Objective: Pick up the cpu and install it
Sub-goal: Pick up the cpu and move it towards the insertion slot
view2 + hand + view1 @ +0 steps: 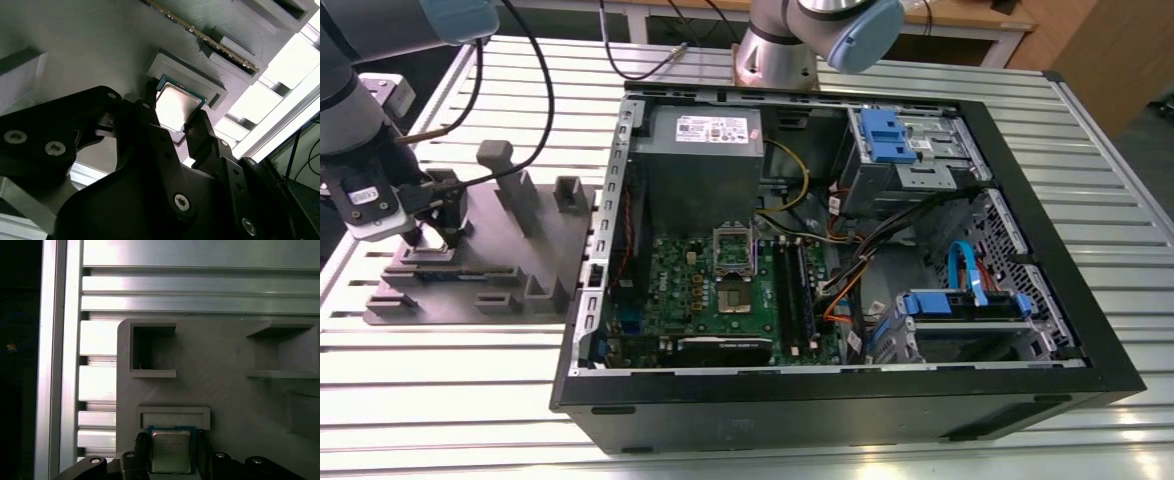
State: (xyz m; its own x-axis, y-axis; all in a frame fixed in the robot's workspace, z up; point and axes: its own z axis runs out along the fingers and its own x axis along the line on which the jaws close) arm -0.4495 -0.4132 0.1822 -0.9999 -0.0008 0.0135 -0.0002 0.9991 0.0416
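Note:
The cpu (pixel 171 451) is a small square chip with a shiny silver top and a green edge, at a shallow raised nest on the grey fixture (pixel 494 255) at the exterior view's left. My gripper (pixel 432 238) is down over that nest. In both wrist views its black fingers (pixel 150 107) press against two opposite sides of the cpu (pixel 176 104), so the gripper (pixel 175 114) is shut on it. I cannot tell whether the chip has left the nest. The dark socket (pixel 735 297) with its metal frame lies on the green motherboard inside the open computer case (pixel 854 395).
The fixture carries upright posts (pixel 500 175) and square pockets (pixel 152 350). A long narrow memory stick (pixel 200 34) rests in a slot close to the cpu. The case holds a grey power-supply box (pixel 700 150), blue drive brackets (pixel 887 135) and loose cables. A second arm's base (pixel 781 55) stands behind the case on a slatted metal table (pixel 454 400).

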